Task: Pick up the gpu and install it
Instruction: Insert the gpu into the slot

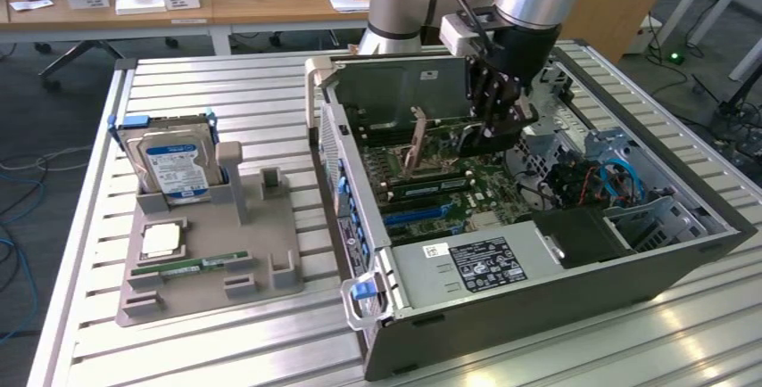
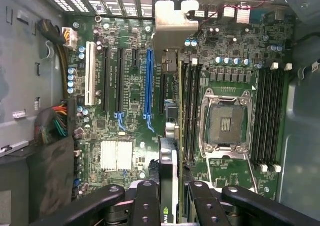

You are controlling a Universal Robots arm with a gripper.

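Observation:
The gpu (image 2: 169, 163) shows edge-on in the wrist view, a thin green card with a black shroud and a silver end bracket (image 2: 172, 28). My gripper (image 2: 167, 198) is shut on it, one black finger on each face. It hangs inside the open computer case over the motherboard (image 2: 125, 86). Its edge runs parallel to the long blue slot (image 2: 148, 81), between that slot and the memory slots. In the exterior view the gripper (image 1: 494, 115) reaches down into the case (image 1: 536, 271) with the dark card (image 1: 491, 137) under it.
The CPU socket (image 2: 225, 123) lies beside the memory slots. A power supply (image 1: 476, 267) fills the case's near end, and cables (image 1: 595, 182) cross at the exterior view's right. A grey tray (image 1: 274, 226) at the exterior view's left holds a hard drive (image 1: 175, 168), a chip (image 1: 161, 240) and a memory stick (image 1: 191, 265).

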